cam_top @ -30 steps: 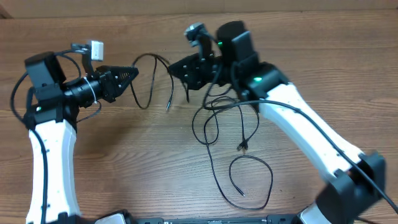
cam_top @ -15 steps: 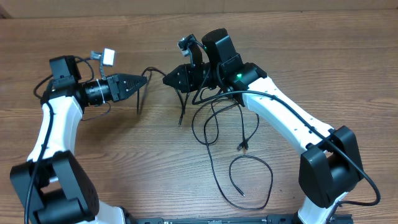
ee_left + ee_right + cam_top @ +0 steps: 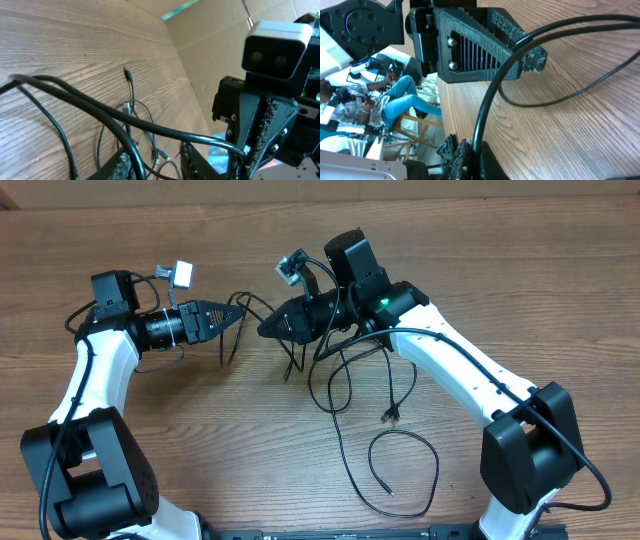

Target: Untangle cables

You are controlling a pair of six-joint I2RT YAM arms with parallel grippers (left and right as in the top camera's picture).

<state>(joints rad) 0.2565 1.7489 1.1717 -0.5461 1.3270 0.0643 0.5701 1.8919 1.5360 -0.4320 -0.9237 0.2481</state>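
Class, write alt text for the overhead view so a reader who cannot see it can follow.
The left gripper and right gripper point at each other almost tip to tip above a wooden table, with a thin black cable arching between them. More cables lie in loose loops on the table nearby.

The table [image 3: 200,440] is brown with a straight wood-grain pattern; the wall [image 3: 210,50] is plain tan cardboard. The cables [image 3: 389,385], left gripper [image 3: 238,319] and right gripper [image 3: 266,330] are black. The left arm [image 3: 95,380] and right arm [image 3: 450,370] have white links with black joints, a green light [image 3: 383,304] glows on the right arm, and the camera [image 3: 277,42] is light grey with two dark lenses.
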